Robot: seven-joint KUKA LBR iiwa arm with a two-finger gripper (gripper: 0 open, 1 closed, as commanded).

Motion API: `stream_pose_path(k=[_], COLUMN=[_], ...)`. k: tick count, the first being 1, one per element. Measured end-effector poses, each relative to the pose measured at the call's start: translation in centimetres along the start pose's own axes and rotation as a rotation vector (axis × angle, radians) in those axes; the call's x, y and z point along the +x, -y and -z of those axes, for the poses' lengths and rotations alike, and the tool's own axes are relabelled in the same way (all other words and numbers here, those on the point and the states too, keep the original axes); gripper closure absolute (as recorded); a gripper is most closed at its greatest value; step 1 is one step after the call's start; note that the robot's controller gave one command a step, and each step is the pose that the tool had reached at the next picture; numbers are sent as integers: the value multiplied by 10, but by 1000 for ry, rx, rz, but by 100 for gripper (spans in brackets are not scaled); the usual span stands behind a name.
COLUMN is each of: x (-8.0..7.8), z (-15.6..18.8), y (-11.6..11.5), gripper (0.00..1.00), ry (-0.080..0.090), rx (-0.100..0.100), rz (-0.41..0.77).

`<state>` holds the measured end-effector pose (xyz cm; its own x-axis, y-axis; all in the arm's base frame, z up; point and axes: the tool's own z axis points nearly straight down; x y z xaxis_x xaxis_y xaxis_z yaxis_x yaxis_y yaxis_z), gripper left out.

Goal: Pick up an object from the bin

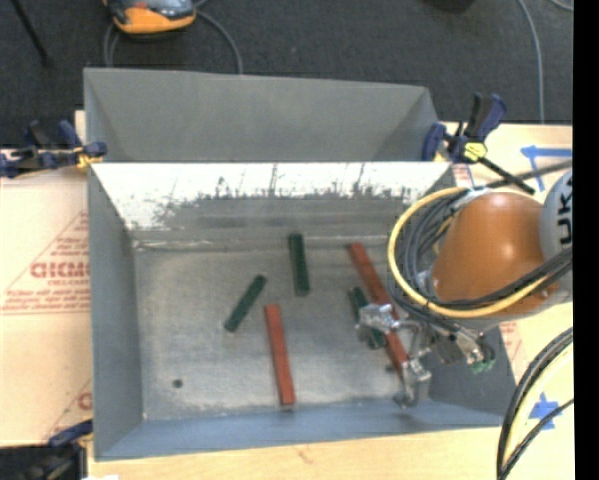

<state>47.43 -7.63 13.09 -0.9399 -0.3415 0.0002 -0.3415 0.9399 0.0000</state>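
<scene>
Grey bin, jaws over right-hand red stick

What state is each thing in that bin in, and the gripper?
Upper green stick: lying flat, untouched.
Left green stick: lying flat, slanted, untouched.
Middle red stick: lying flat, untouched.
Right red stick: lying flat, lower end under the gripper.
Small green piece: partly hidden.
Gripper: low over the right red stick's lower end.

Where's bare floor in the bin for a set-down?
Widest: left floor, between the left wall and the tilted green stick. Narrower gap between the front red stick and the tool. Crowded at right: second red stick and short green stick by the tool.
</scene>
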Motion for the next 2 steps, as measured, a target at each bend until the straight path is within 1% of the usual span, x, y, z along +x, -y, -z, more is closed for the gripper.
stream_pose_path(k=[1, 2], x=[-1, -18], z=[1, 17], y=[0, 29], gripper=[0, 0], ry=[3, -3], rx=[1, -5], rz=[0, 162])
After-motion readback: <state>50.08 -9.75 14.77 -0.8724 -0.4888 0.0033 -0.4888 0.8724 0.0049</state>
